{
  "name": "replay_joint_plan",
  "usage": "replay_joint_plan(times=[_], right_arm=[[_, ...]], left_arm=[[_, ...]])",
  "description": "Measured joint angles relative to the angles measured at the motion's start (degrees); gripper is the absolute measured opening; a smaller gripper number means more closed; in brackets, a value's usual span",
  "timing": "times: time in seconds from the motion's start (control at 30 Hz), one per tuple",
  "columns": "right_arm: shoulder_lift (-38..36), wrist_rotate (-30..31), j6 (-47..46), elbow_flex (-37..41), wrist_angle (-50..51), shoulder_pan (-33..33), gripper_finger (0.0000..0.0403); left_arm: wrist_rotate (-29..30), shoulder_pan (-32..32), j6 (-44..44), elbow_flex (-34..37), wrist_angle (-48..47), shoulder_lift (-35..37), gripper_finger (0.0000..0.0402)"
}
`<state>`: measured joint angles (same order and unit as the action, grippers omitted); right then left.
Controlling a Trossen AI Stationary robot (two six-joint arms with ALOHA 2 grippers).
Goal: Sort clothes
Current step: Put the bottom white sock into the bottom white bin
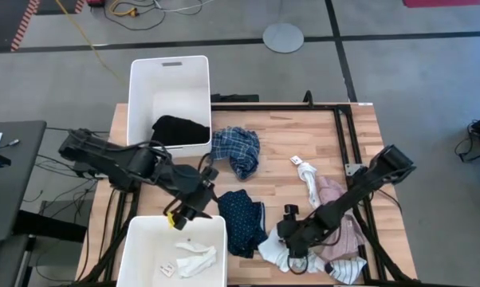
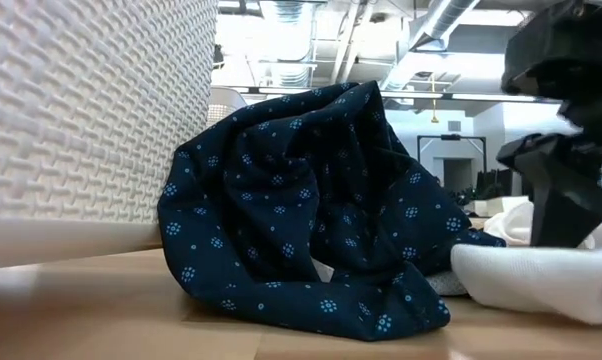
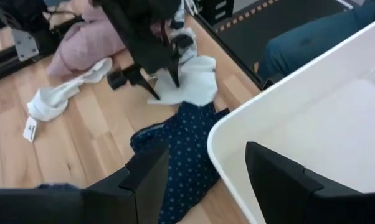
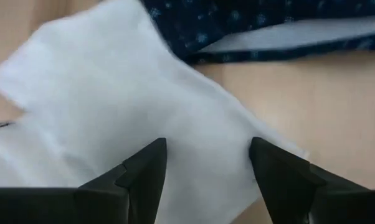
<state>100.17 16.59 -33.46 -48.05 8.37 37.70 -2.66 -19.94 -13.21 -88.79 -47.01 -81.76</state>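
Observation:
My left gripper (image 1: 184, 214) hangs open and empty over the far rim of the near white bin (image 1: 140, 239), which holds a white sock (image 1: 196, 257). My right gripper (image 1: 294, 257) points steeply down, open, over a white piece (image 4: 144, 93) near the table's front edge. That piece lies flat beside the navy dotted piece (image 1: 241, 219). The pink shirt (image 1: 336, 211) lies to the right, a white sock (image 1: 306, 174) beyond it. The blue plaid shirt (image 1: 236, 151) lies mid-table. The black piece (image 1: 180, 129) sits in the far bin (image 1: 168, 72). My right gripper has its two fingertips (image 4: 151, 152) spread just over the white piece's flat middle (image 4: 203, 134), coming from above at a slant. Whether they touch the cloth, I cannot tell.
A black metal frame (image 1: 344, 135) runs along the table's far and right sides. A striped piece (image 1: 348, 271) lies at the front edge by the pink shirt. A person's leg in jeans (image 3: 312, 37) shows beyond the table. Bare wood lies between the plaid shirt and the white sock.

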Motion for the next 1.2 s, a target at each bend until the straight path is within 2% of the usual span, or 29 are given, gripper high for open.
replay_joint_plan(times=[0.1,0.17,0.27,0.4,0.47,0.63,0.8,1.2], right_arm=[[1.51,0.42,0.03,-0.18,-0.40,-0.33,0.0238],[1.96,0.62,0.13,-0.20,-0.26,-0.62,0.0212],[1.86,0.66,0.33,-0.19,0.85,-0.88,0.0153],[1.57,0.60,1.44,-0.14,1.81,-1.17,0.0049],[1.57,0.53,2.30,-0.12,1.91,-1.02,0.0016],[0.42,0.34,1.60,-0.08,1.99,-0.98,0.0012],[-4.98,0.50,2.37,0.42,4.44,-0.90,0.0003],[-21.51,15.28,10.19,0.12,6.28,0.19,0.0001]], left_arm=[[0.00,-0.12,0.07,0.00,0.81,0.34,0.0206],[0.00,-0.15,0.22,0.00,1.33,0.49,0.0206],[0.02,-0.15,0.17,0.00,1.30,0.46,0.0206],[0.25,-0.15,-0.04,0.00,1.39,0.43,0.0206],[0.44,-0.15,-0.26,0.00,1.43,0.44,0.0206],[0.61,-0.13,-0.70,0.00,1.52,0.44,0.0206],[0.60,-0.13,-1.15,0.00,2.38,0.44,0.0206],[0.53,-0.13,-4.64,-0.01,9.32,0.09,0.0206]])
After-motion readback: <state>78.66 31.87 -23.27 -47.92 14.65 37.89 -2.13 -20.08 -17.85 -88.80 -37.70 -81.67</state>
